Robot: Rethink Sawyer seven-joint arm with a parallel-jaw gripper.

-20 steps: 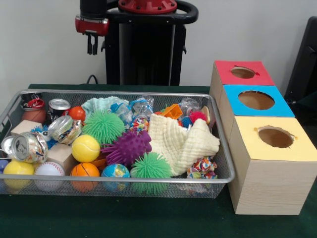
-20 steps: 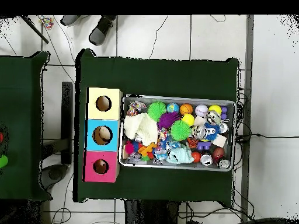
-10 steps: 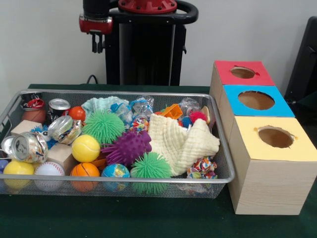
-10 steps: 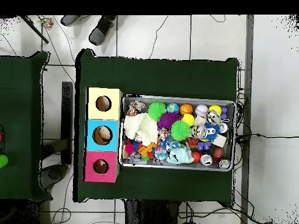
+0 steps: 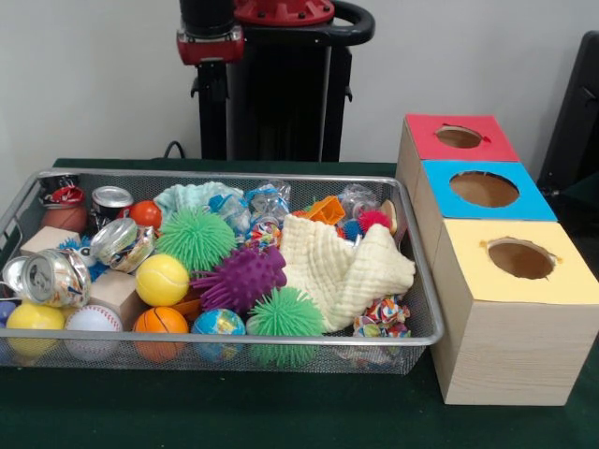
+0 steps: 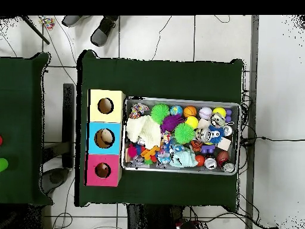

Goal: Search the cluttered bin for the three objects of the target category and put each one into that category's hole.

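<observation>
My gripper (image 5: 210,82) hangs high behind the wire bin (image 5: 234,175), in front of the dark pedestal and well above the clutter, holding nothing I can see. The bin holds two green spiky balls (image 5: 195,238) (image 5: 285,313), a purple spiky ball (image 5: 241,277), a yellow ball (image 5: 162,279), a small basketball (image 5: 160,323), a baseball (image 5: 92,323), crushed cans (image 5: 51,277) and a cream cloth (image 5: 342,267). To the right stand three boxes with holes: red-topped (image 5: 426,131), blue-topped (image 5: 440,192), yellow-topped (image 5: 468,267). The overhead view shows the bin (image 6: 181,99) beside the boxes (image 6: 105,126).
Wooden blocks (image 5: 117,290), an upright can (image 5: 111,201), a teal cloth (image 5: 192,196) and an orange plastic toy (image 5: 326,210) crowd the bin. Green cloth covers the table (image 5: 281,412). A second green table (image 6: 21,131) shows at the overhead view's left edge.
In the front view my gripper has moved right along the top, from over the bin's left end toward the pedestal. Nothing in the bin has shifted.
</observation>
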